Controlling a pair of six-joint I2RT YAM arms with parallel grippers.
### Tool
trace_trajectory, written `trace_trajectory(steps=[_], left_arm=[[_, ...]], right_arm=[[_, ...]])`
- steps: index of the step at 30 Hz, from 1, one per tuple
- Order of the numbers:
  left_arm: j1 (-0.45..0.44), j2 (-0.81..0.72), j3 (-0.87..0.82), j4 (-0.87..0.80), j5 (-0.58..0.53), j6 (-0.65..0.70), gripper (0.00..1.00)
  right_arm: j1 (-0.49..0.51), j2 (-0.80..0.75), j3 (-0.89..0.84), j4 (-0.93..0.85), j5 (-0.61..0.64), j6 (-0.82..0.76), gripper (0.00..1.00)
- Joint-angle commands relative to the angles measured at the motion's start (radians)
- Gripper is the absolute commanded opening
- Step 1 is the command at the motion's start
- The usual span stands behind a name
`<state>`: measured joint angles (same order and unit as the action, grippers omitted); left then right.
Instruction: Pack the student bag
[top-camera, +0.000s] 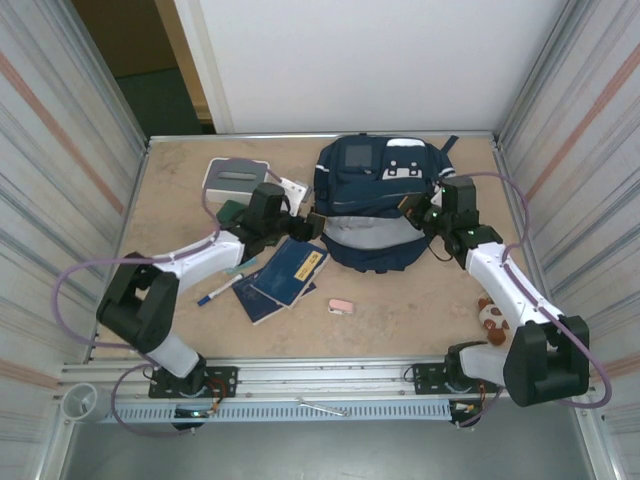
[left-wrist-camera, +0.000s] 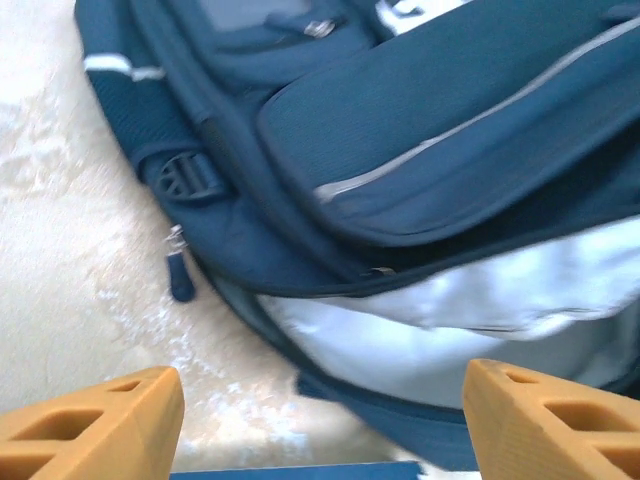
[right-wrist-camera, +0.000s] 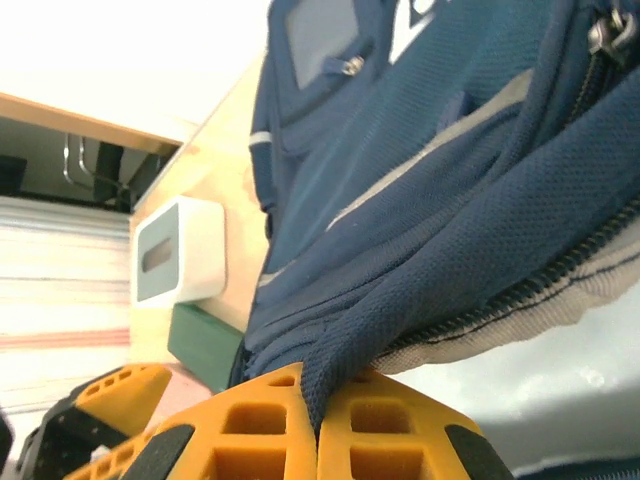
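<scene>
Student bag (top-camera: 385, 200), long axis near-to-far, opening facing arms

Large navy-blue student bag (top-camera: 380, 205), lying front-up at the far middle of the table. White reflective stripes on the front pockets, with grey square patch and white patch at the far end. Unzipped at the near end, pale grey lining showing, right edge of the opening pulled taut.

Bare table (top-camera: 400, 300) before student bag (top-camera: 385, 205) (booklets (top-camera: 285, 275) crowding left)
</scene>
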<state>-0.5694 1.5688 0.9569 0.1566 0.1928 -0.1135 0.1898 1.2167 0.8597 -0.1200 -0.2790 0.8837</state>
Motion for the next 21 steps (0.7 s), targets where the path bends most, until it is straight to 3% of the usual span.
trace_trajectory(steps=[1, 4, 10, 18, 21], left_arm=[[-0.004, -0.040, -0.015, 0.055, 0.132, 0.085, 0.80], [-0.022, -0.039, 0.025, 0.017, 0.170, 0.198, 0.86], [-0.067, 0.029, 0.159, -0.081, 0.146, 0.421, 0.94], [-0.080, 0.188, 0.376, -0.255, 0.290, 0.593, 0.95], [-0.078, 0.239, 0.450, -0.316, 0.306, 0.646, 0.91]], right_arm=[[0.023, -0.011, 0.085, 0.095, 0.084, 0.019, 0.00], [0.024, 0.024, 0.123, 0.095, 0.043, 0.015, 0.00], [0.031, 0.071, 0.200, 0.041, -0.043, -0.029, 0.00], [0.031, 0.096, 0.220, 0.022, -0.093, -0.046, 0.00], [0.031, 0.101, 0.234, 0.005, -0.105, -0.062, 0.00]])
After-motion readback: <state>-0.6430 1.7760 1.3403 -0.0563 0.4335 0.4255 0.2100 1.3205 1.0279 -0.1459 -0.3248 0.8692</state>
